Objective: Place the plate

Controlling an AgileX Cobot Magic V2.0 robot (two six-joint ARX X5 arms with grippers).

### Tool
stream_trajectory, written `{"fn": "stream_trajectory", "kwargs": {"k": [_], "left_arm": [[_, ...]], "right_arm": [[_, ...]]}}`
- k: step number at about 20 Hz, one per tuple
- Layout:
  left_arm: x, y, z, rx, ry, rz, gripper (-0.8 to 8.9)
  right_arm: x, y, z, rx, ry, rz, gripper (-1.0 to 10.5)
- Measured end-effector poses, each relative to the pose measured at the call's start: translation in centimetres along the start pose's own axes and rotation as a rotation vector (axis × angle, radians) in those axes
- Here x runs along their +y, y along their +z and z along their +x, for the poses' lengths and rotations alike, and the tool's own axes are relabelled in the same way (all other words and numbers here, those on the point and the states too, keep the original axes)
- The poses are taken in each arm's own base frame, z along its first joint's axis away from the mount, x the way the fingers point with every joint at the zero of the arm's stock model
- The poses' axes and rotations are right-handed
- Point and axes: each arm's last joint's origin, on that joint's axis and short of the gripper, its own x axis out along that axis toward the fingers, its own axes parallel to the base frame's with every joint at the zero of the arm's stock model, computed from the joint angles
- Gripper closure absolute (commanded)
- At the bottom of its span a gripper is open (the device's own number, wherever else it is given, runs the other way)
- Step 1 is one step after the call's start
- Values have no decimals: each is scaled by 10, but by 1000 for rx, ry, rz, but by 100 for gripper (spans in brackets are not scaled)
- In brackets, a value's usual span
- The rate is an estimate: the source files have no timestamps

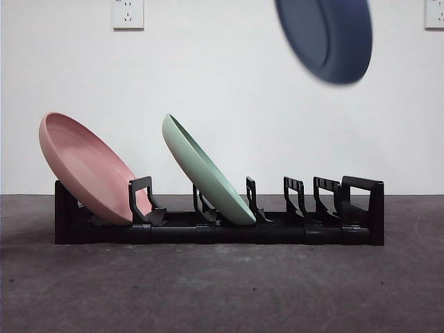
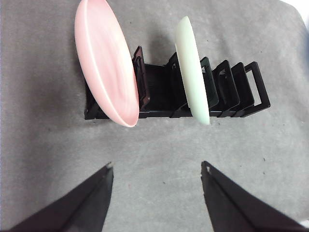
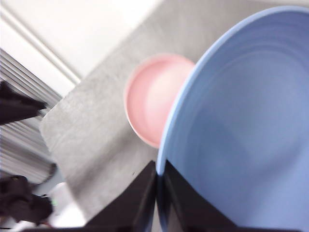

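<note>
1. The right gripper (image 3: pixel 159 186) has its two black jaws pinched together on the rim of the blue plate (image 3: pixel 241 140), one jaw on each face of the rim.
2. From that pinch the blue plate spreads away from the jaws and fills most of the right wrist view, its hollow face toward the camera.
3. In the front view the blue plate (image 1: pixel 326 38) hangs tilted in the air, high above the right-hand end of the rack and well clear of it; its upper part is cut off by the picture's edge.
4. Beyond the blue plate's rim, farther from the right jaws, the pink plate (image 3: pixel 152 99) shows, partly hidden behind the blue one, over the grey table (image 3: pixel 96 130).
5. The left gripper (image 2: pixel 157 169) has its jaws wide apart with nothing between them, only bare grey table (image 2: pixel 159 154).
6. Ahead of the left jaws, apart from them, stands the black dish rack (image 2: pixel 227 89).
7. The pink plate (image 2: pixel 106 63) leans in the rack's end slot, and the pale green plate (image 2: pixel 192 72) leans in a slot near the middle.
8. In the front view the pink plate (image 1: pixel 87 170) and the green plate (image 1: pixel 208 173) both lean the same way in the rack (image 1: pixel 361 208), whose slots past the green plate hold nothing.
9. Behind the rack a white wall carries two sockets (image 1: pixel 127 13).
</note>
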Motion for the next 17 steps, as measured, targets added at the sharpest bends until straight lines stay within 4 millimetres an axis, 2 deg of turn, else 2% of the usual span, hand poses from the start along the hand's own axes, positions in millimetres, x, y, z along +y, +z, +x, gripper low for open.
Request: {"fn": "stream_trajectory", "kwargs": {"k": [2, 4, 7, 12, 17], "left_arm": [[0, 0, 0, 0, 0, 2, 534], [0, 0, 0, 0, 0, 2, 534], [0, 0, 0, 1, 1, 2, 534], [0, 0, 0, 1, 1, 2, 534], [0, -2, 0, 16, 4, -5, 534]], "right_arm": [[21, -16, -20, -75, -14, -88, 935], [38, -41, -42, -175, -46, -169, 935], [47, -82, -55, -247, -36, -201, 935], [43, -145, -46, -179, 38, -163, 935], [41, -174, -25, 32, 61, -190, 935]]}}
